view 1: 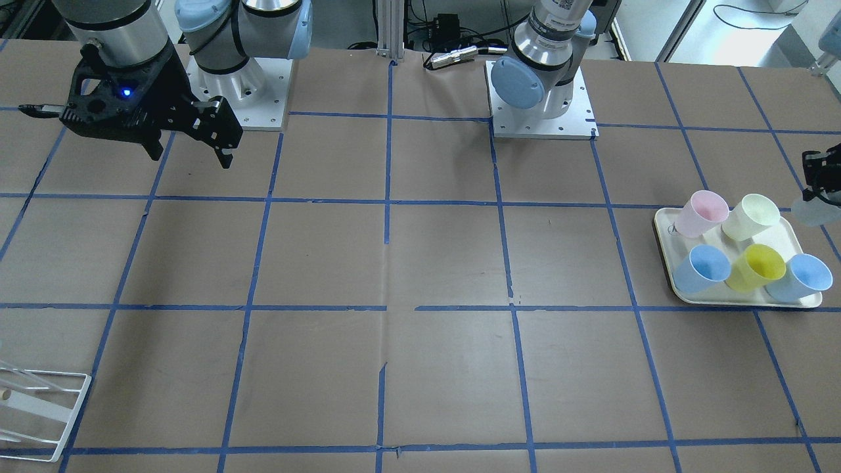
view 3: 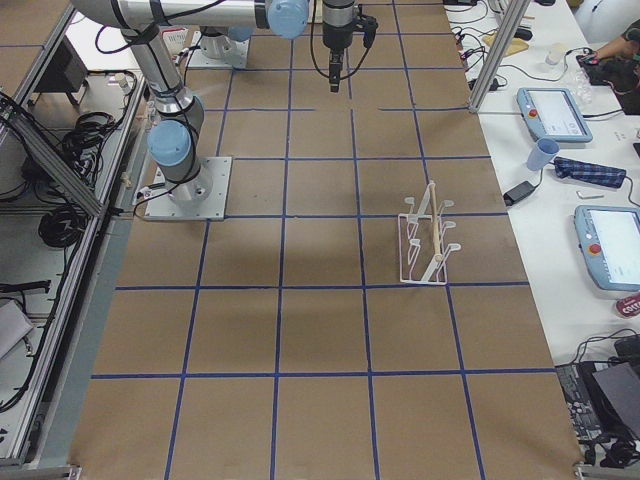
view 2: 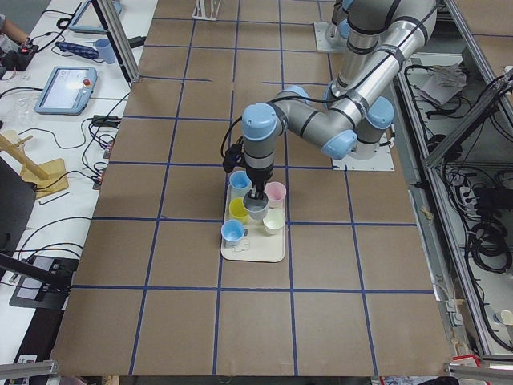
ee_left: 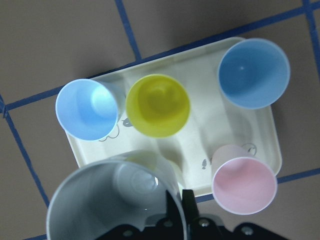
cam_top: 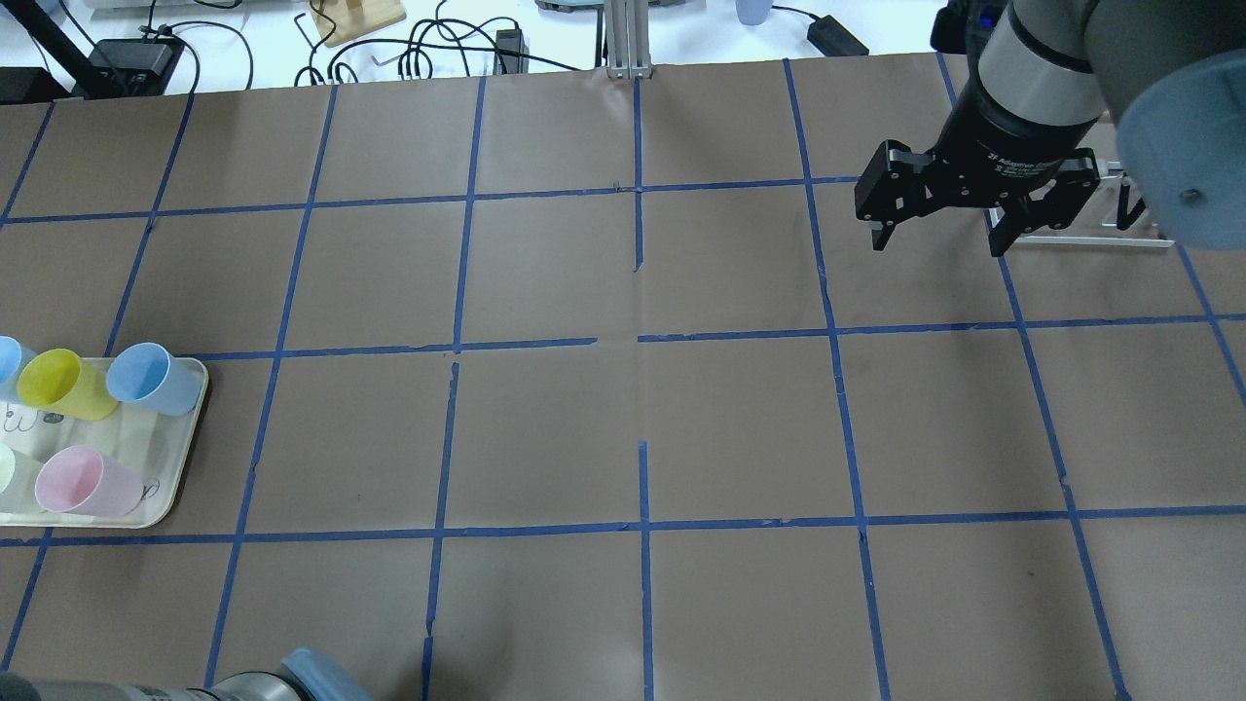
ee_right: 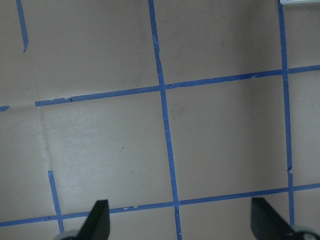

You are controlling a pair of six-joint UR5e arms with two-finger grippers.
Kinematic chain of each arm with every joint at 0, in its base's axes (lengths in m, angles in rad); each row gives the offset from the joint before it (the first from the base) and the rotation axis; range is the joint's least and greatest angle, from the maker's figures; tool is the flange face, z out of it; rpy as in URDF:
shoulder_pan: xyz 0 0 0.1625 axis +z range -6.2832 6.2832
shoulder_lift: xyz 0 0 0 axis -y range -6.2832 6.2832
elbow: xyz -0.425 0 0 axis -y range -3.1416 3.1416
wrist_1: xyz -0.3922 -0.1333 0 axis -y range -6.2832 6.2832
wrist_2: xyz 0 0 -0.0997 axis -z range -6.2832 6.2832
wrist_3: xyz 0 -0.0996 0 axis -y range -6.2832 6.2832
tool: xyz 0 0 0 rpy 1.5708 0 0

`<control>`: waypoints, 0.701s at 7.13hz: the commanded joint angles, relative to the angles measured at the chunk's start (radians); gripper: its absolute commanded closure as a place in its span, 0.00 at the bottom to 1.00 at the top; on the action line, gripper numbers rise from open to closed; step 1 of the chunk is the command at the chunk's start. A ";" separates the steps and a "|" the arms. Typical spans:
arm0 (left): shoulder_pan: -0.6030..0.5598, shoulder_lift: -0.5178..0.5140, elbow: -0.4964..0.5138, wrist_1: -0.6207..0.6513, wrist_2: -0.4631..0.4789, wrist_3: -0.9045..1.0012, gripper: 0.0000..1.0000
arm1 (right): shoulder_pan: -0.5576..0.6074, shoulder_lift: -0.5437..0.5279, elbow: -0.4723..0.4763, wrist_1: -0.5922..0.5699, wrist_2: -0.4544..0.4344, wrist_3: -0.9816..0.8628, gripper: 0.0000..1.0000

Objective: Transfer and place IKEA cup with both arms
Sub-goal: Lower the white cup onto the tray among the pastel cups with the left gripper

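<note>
My left gripper (ee_left: 178, 210) is shut on the rim of the pale grey-white IKEA cup (ee_left: 112, 200), one finger inside and one outside. It holds the cup upright above the white tray (ee_left: 202, 75). In the front-facing view the cup (view 1: 809, 211) hangs at the right edge, beside the tray (view 1: 665, 226). In the left side view the cup (view 2: 256, 208) is over the tray's middle. My right gripper (cam_top: 939, 239) is open and empty, hovering above the table far from the tray; it also shows in the front-facing view (view 1: 190, 154).
On the tray stand a pink cup (view 1: 702, 213), a pale yellow-green cup (view 1: 750, 217), a yellow cup (view 1: 759, 267) and two light blue cups (view 1: 703, 269) (view 1: 800, 277). A white wire rack (view 3: 425, 240) stands near my right gripper. Blue tape lines grid the brown table.
</note>
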 commanded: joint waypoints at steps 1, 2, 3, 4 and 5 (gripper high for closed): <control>0.107 -0.049 0.003 0.008 -0.019 0.273 0.98 | -0.004 -0.010 0.003 0.000 -0.001 -0.004 0.00; 0.131 -0.076 0.003 0.007 -0.033 0.356 1.00 | -0.003 -0.010 0.002 0.000 -0.001 -0.003 0.00; 0.142 -0.100 -0.009 0.005 -0.033 0.436 1.00 | -0.004 -0.010 0.003 0.000 0.000 -0.003 0.00; 0.155 -0.123 -0.002 0.007 -0.032 0.508 1.00 | -0.003 -0.011 0.002 0.000 -0.001 -0.004 0.00; 0.156 -0.140 0.006 0.007 -0.033 0.509 1.00 | -0.004 -0.010 0.002 -0.003 -0.001 -0.004 0.00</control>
